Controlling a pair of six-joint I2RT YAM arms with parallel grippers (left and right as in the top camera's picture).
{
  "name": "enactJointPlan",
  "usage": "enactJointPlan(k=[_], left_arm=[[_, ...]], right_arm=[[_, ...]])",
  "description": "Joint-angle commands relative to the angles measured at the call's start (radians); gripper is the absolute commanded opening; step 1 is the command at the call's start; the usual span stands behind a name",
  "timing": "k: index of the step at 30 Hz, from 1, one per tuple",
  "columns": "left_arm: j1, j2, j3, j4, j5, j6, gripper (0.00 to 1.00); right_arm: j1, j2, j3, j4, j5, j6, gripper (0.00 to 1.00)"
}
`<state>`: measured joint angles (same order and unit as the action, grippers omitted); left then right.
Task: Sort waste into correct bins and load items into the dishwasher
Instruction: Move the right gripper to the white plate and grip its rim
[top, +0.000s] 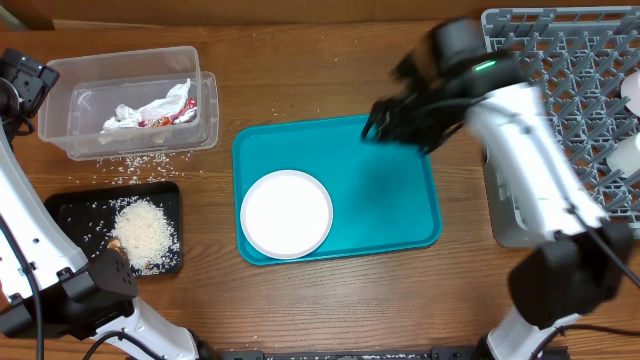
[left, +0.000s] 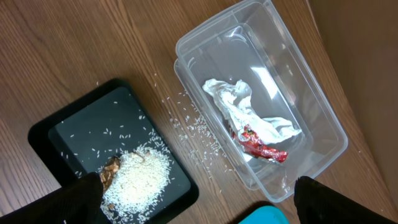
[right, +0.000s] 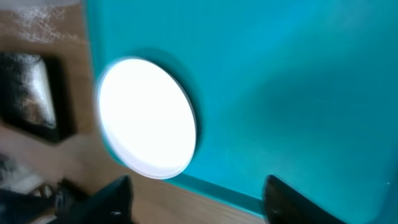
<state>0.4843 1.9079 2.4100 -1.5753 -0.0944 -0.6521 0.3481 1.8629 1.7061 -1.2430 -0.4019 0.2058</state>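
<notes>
The clear tub (top: 55, 110) at the back left holds the crumpled white napkin (top: 140, 110) and the red wrapper (top: 165, 118); the left wrist view shows the tub (left: 323, 124), napkin (left: 239, 106) and wrapper (left: 264, 146). The black tray (top: 75, 210) holds a rice pile (top: 145, 232) and the brown scrap (top: 115, 243). The white plate (top: 286, 213) lies on the teal tray (top: 390, 200). My right gripper (top: 382, 120) is open and empty above the teal tray's far right, blurred. My left gripper (left: 200, 198) is open and empty, high over the tub and black tray.
The grey dish rack (top: 560, 60) stands at the right, with white dishes (top: 628, 160) at its right edge. Loose rice grains (top: 130, 165) lie on the wood between the tub and the black tray. The right wrist view shows the plate (right: 146, 118) on teal.
</notes>
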Motion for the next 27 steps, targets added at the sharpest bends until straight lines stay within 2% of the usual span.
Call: enactJointPlan(k=[1, 3, 9, 21, 24, 27], left_arm=[[-0.008, 0.002, 0.002, 0.002, -0.01, -0.006, 1.0], [-0.008, 0.002, 0.002, 0.002, -0.01, -0.006, 1.0], [-0.007, 0.002, 0.002, 0.002, -0.01, -0.006, 1.0], [-0.007, 0.002, 0.002, 0.002, -0.01, -0.006, 1.0], [-0.007, 0.002, 0.002, 0.002, -0.01, -0.006, 1.0], [-0.007, 0.002, 0.002, 0.002, -0.01, -0.006, 1.0]], right_arm=[[0.139, 0.002, -0.157, 0.113, 0.179, 0.192, 0.54], [0.216, 0.002, -0.257, 0.219, 0.227, 0.29, 0.49], [0.326, 0.002, -0.395, 0.405, 0.23, 0.376, 0.49], [0.35, 0.097, -0.398, 0.456, 0.288, 0.594, 0.49], [0.352, 0.133, -0.398, 0.468, 0.288, 0.607, 0.48], [0.352, 0.152, -0.398, 0.472, 0.289, 0.607, 0.4]])
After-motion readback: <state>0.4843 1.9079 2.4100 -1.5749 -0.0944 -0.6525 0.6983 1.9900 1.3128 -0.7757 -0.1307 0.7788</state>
